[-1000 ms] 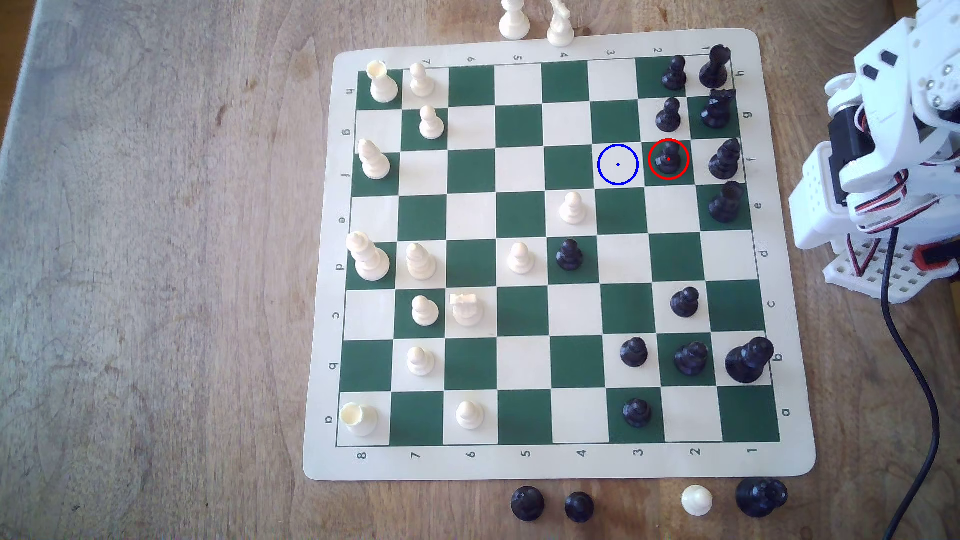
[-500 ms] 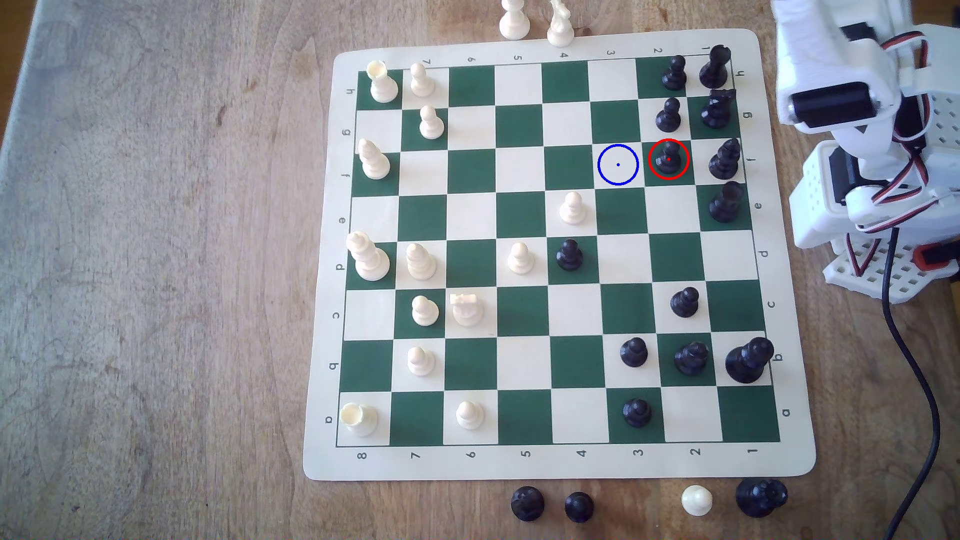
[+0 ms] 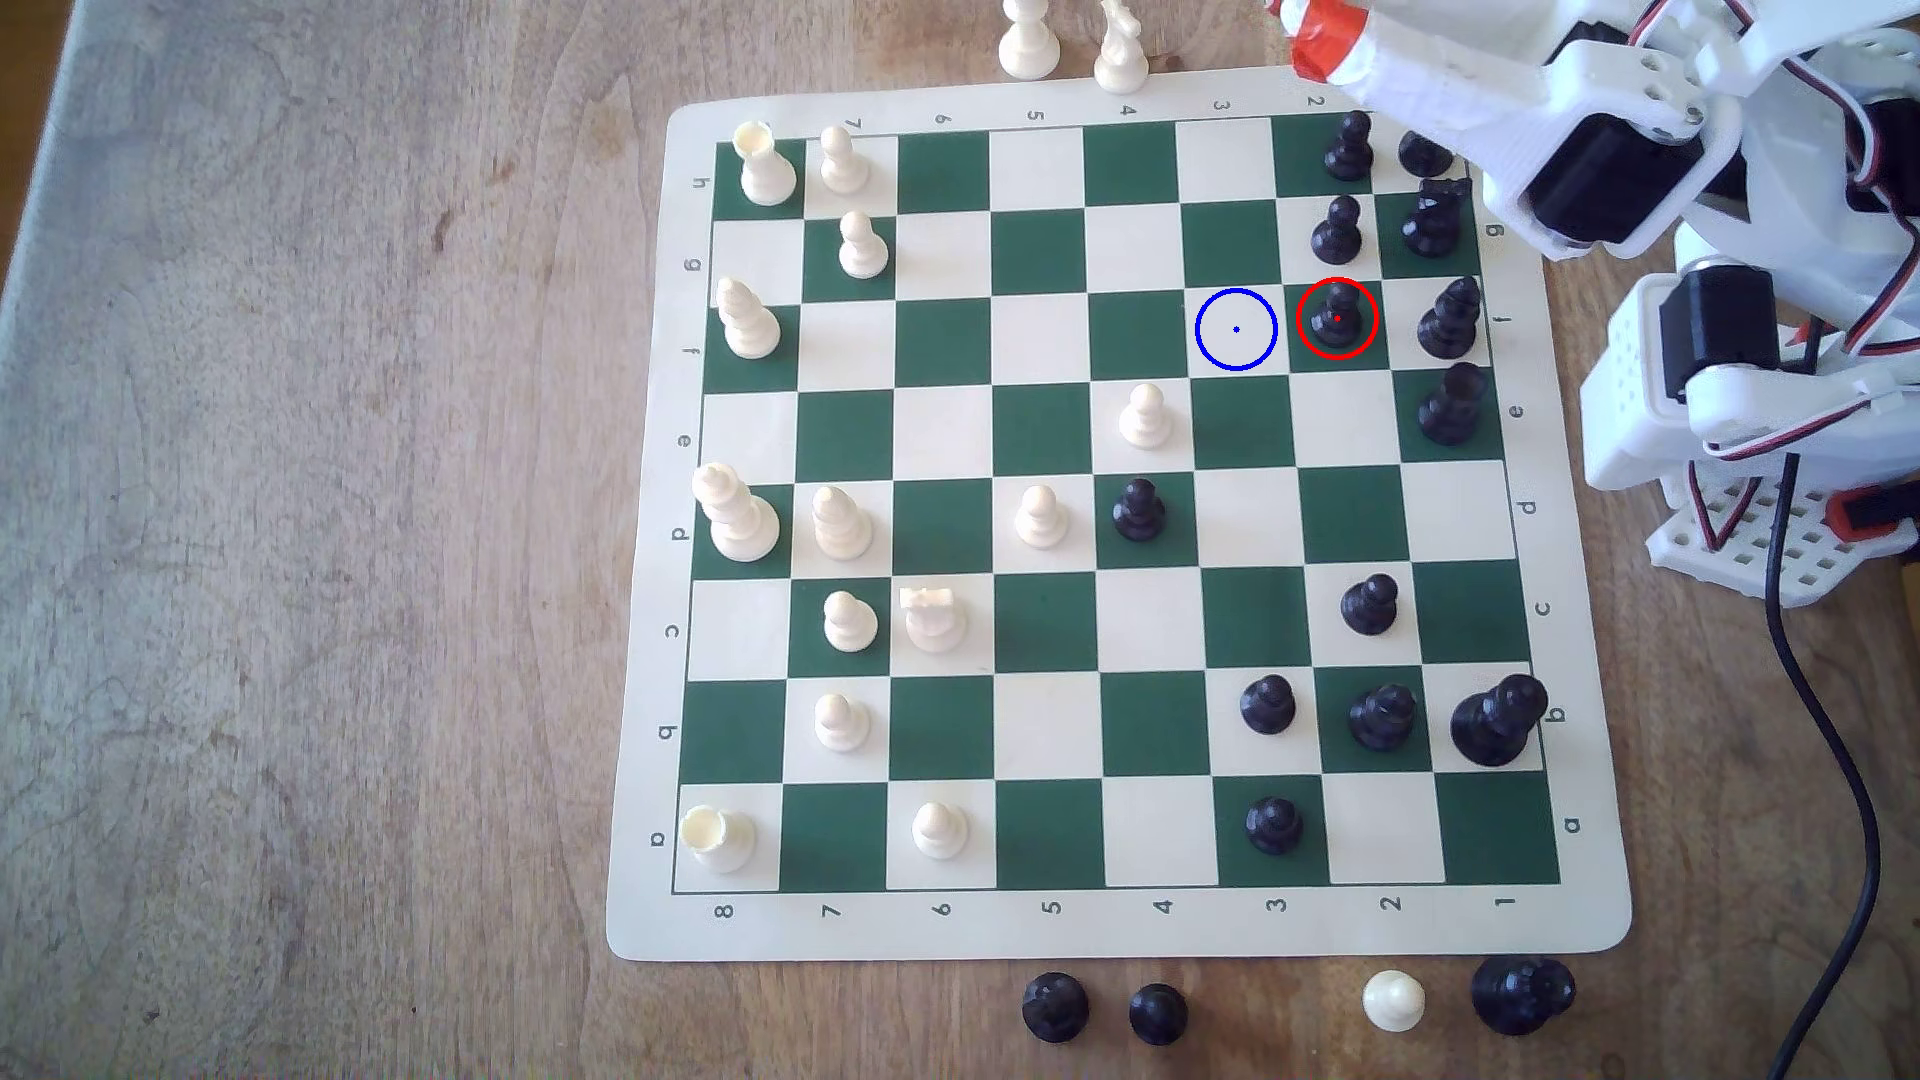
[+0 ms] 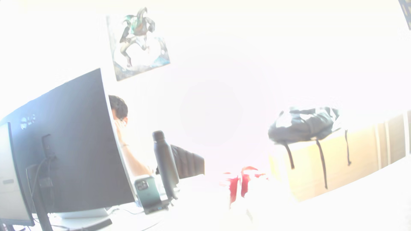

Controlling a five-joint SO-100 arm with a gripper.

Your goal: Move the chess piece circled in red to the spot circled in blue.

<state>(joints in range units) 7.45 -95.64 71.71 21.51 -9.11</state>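
The chess piece, a black pawn [image 3: 1337, 317], stands upright inside the red ring on a dark green square near the exterior view's right. The spot [image 3: 1235, 329], a cream square with a blue ring and dot, lies one square to its left and holds no piece. My gripper [image 3: 1317, 42], its tips wrapped in red tape, hangs at the top edge above the board's far right corner, well beyond the pawn and apart from it. In the washed-out wrist view the red fingertips [image 4: 233, 186] lie close side by side with nothing between them.
Two more black pawns [image 3: 1336, 231] stand in the file just beyond the ringed one, and taller black pieces [image 3: 1448, 320] line the column to its right. My white arm [image 3: 1600, 156] partly covers the corner piece. Captured pieces [image 3: 1158, 1013] sit off the board mat [image 3: 644, 519]. A black cable [image 3: 1829, 727] runs down the right.
My arm has unfolded from its tucked pose at the right edge and swung left over the board's top right corner, bringing the red-taped tips into the exterior view. No piece has moved.
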